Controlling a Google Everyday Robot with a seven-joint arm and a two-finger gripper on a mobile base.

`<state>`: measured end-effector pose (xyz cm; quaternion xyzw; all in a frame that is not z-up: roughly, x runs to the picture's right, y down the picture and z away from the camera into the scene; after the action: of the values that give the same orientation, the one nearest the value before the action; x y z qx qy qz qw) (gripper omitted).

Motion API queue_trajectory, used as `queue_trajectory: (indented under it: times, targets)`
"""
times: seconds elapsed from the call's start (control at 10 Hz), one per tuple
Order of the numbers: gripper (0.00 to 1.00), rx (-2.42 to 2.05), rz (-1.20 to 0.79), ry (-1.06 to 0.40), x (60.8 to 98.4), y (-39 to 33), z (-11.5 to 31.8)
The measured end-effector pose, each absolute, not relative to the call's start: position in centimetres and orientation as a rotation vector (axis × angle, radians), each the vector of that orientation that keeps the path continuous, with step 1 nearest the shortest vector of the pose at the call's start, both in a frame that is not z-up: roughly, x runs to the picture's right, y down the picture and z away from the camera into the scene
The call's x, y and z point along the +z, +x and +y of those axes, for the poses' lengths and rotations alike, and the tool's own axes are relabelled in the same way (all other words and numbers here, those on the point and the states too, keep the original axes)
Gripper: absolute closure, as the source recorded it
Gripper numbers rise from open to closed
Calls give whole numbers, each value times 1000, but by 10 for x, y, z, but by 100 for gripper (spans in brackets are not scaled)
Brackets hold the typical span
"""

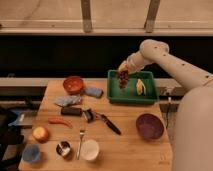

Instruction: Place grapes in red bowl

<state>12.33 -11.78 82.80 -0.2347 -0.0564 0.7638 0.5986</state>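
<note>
The small dark reddish-purple bunch of grapes (122, 80) hung directly under your gripper claw (122, 67), touching its tip, over the back left part of the rectangular green plastic tray (131, 98). The claw was clamped on the bunch, but whether the bunch was clear of the tray floor, you could not tell from this view. The pale yellow banana (140, 86) lay in the same tray, just to the right of the claw and a little lower. The small round orange-red bowl (74, 84) sat well to the left of the claw, outside the tray, on the light wooden table (125, 150). Between the claw and that bowl, closer to the bowl, lay a folded blue cloth (93, 92), and a paler grey-blue cloth (66, 100) lay further left and nearer the camera. In front of the claw, well apart from it, a black-handled knife (111, 125) lay at a slant, with a black rectangular block (71, 111) and a thin red chilli pepper (60, 121) off to its left. To the claw's right and towards the camera stood the larger dark purple bowl (149, 126). Farthest from the claw, along the near left edge, you had a white cup (90, 149), a metal fork (80, 140), a small shiny metal cup (63, 148), a round orange-yellow fruit (40, 133) and a small blue cup (31, 153).
</note>
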Motion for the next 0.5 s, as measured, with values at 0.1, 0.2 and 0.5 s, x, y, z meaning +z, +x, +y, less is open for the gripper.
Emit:
queue_trajectory:
  times: [0.1,0.2,0.5]
  targets:
    - [100,1736,-181,-560,814,101,-123]
    - [100,1705,-215,-575,805,81,-124]
    - [100,1595,-296,-638,781,10,-120]
